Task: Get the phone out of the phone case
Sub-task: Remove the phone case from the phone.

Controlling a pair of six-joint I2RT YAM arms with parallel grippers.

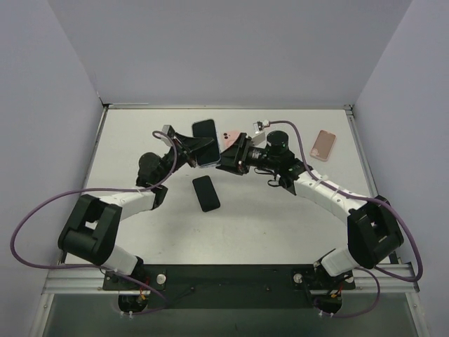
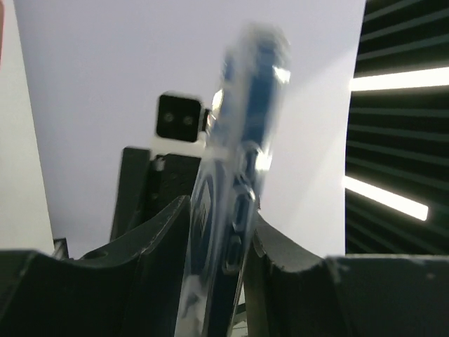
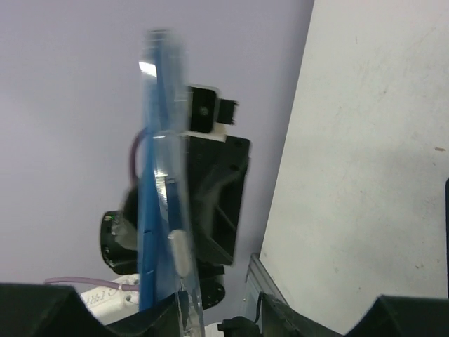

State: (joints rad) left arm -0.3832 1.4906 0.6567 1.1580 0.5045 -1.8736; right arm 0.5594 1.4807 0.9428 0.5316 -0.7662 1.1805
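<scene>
The phone, dark-screened with a blue edge, is held above the table's middle back in its clear phone case. My left gripper comes from the left and is shut on it. In the left wrist view both fingers press the cased phone between the left gripper jaws. My right gripper faces it from the right. In the right wrist view the right gripper is open. The blue phone edge and clear case stand at its left finger, far from the other finger.
A black phone lies flat on the white table just in front of the grippers. A pink phone lies at the back right. Another pink item shows behind the held phone. Grey walls stand on three sides.
</scene>
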